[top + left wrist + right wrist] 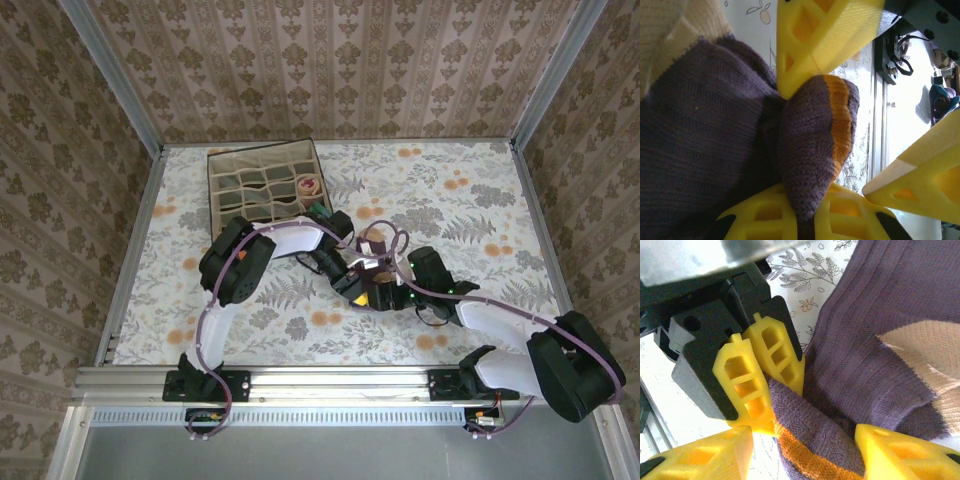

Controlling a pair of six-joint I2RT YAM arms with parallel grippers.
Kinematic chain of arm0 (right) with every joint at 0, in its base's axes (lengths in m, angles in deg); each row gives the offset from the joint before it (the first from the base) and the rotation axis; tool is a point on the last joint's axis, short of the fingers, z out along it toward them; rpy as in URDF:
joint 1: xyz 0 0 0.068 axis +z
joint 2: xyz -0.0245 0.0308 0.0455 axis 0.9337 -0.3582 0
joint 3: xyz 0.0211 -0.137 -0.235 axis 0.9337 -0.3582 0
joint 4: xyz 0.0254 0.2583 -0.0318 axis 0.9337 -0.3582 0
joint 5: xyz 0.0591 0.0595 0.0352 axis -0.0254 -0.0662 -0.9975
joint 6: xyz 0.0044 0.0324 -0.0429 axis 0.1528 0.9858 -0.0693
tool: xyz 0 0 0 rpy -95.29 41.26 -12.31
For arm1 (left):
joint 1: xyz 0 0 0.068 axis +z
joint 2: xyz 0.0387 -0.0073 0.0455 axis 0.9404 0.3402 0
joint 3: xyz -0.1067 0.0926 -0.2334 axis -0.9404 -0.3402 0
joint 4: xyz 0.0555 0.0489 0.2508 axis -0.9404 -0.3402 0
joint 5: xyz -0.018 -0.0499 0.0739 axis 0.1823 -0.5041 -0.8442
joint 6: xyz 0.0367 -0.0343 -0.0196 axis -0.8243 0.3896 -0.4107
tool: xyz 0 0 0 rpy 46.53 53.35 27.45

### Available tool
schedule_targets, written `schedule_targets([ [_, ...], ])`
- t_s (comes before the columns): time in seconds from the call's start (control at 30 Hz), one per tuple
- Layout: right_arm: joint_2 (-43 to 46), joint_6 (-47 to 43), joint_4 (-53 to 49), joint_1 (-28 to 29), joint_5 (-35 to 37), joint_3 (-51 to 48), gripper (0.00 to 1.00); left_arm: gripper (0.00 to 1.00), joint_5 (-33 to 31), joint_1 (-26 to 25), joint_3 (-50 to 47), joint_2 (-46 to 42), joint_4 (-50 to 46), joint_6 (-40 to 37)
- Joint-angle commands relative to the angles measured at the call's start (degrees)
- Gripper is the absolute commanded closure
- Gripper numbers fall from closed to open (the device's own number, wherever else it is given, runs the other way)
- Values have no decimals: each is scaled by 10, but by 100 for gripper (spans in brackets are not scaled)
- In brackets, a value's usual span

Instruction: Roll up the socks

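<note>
Wallpaper (350, 60) with a brown damask pattern all round, and a table (500, 190) under a leafy floral cloth. Both arms are hunched together in the middle of it.

Up close, the purple sock (880, 300) lies flat on the cloth with its tan patch showing. Its cuff end, the bit with the orange band, is lifted off the surface. The left gripper (805, 150) has that cuff pinched hard between its yellow fingers (825, 30), one on the left and one on the right, so the knit bulges out between them.

The right gripper (805, 440) sits right up against it, fingers apart and straddling the same cuff. One finger looks like it's touching the knit and the other has a sliver of daylight beside it, so it isn't squeezing anything. From overhead the arms cover the sock, so I can't make out how it lies there.

Back left on the table sits the dark fabric grid box (213, 185). A peach sock (312, 185) is bundled up in one of the compartments along its right edge, well apart from the grippers.
</note>
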Motion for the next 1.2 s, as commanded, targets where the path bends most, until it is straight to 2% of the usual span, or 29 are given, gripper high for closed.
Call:
schedule_targets([
  [0.0, -24, 1, 16, 13, -2, 13, 56, 100, 12, 9, -25, -18, 11, -4],
  [0.07, -40, 7, 19, 18, -7, 16, 62, 100, 8, 10, -48, -28, 35, 8],
  [0.23, -77, 10, 9, 39, -8, 31, 66, 100, -4, 14, -102, -51, 106, 45],
  [0.47, -129, 12, -34, 43, -1, 61, 100, 100, -46, 15, -169, -92, 200, 69],
  [0.6, -171, 25, -114, 39, 40, 101, 100, 97, -78, 7, -219, -142, 253, 19],
  [0.73, -236, 40, -193, 34, 66, 143, 100, 87, -133, -10, -296, -228, 340, -49],
  [0.8, -258, 44, -204, 33, 67, 153, 100, 80, -166, -12, -341, -265, 407, -47],
  [1.03, -291, 47, -226, 32, 62, 171, 100, 78, -233, -13, -447, -381, 525, -99],
  [1.17, -296, 42, -241, 30, 60, 179, 100, 77, -335, -68, -494, -444, 555, -177],
])
